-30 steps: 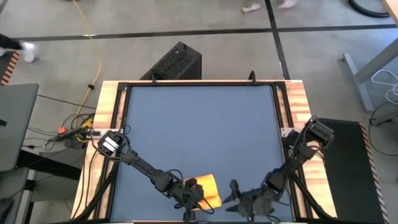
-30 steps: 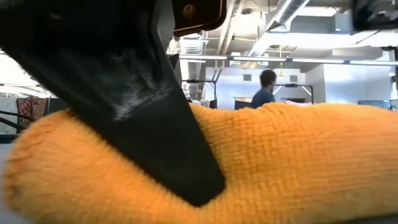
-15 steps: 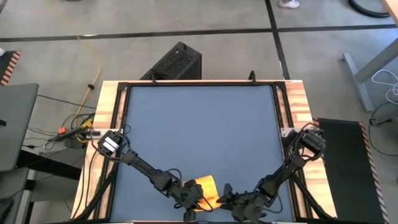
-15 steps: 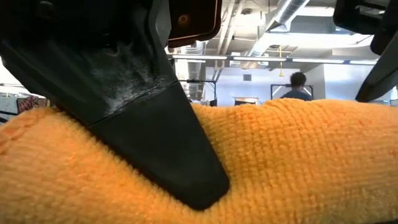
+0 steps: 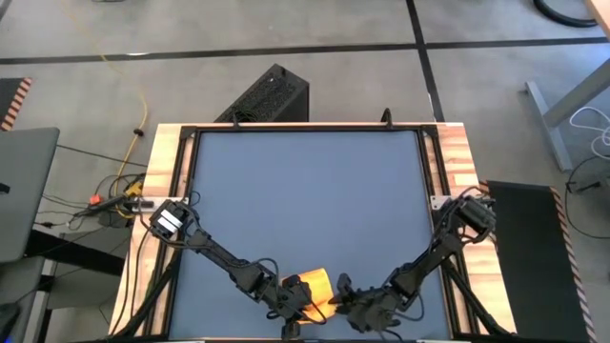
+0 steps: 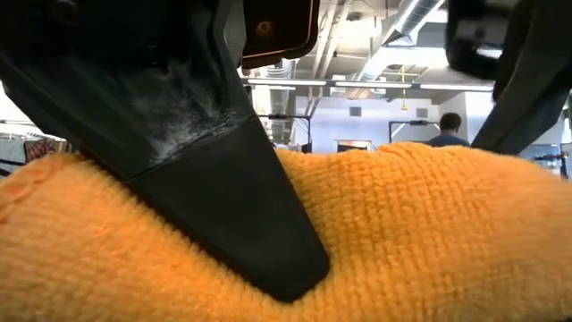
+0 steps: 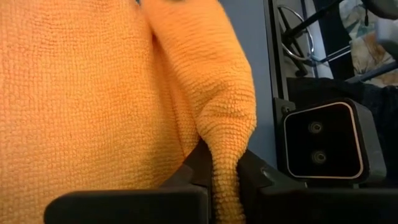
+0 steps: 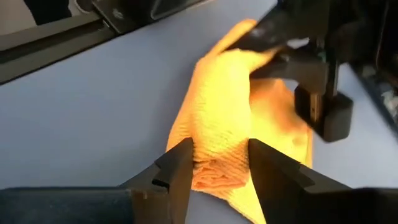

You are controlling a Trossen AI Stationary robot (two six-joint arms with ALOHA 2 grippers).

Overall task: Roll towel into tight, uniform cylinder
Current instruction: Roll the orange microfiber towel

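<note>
Overhead, the towel, a bright yellow cloth partly rolled into a stubby bundle, lay on the dark blue table close to its near edge, about midway between the two arms. The left end effector sat at the towel's left side; in the left wrist view its two fingers were pressed together on a fold of the towel, which stood up between them and spread away across the picture. Beside that fold, the same view showed a small dark box with two round lenses mounted just past the table's edge. The right end effector was at the towel's right side, touching or nearly touching it. In the right wrist view its fingers stood apart, one on each side of the rolled end of the towel, with no clear gap between each finger and the cloth; the left arm's end effector rested on the far part of the towel. From table height the towel filled the lower part of the picture as a ribbed yellow mound, with one dark finger of the left end effector pushed down into it and part of the right arm at the upper right. Behind the mound, a person was seen far off in the room. A black box stood on the floor beyond the table's far edge.
</note>
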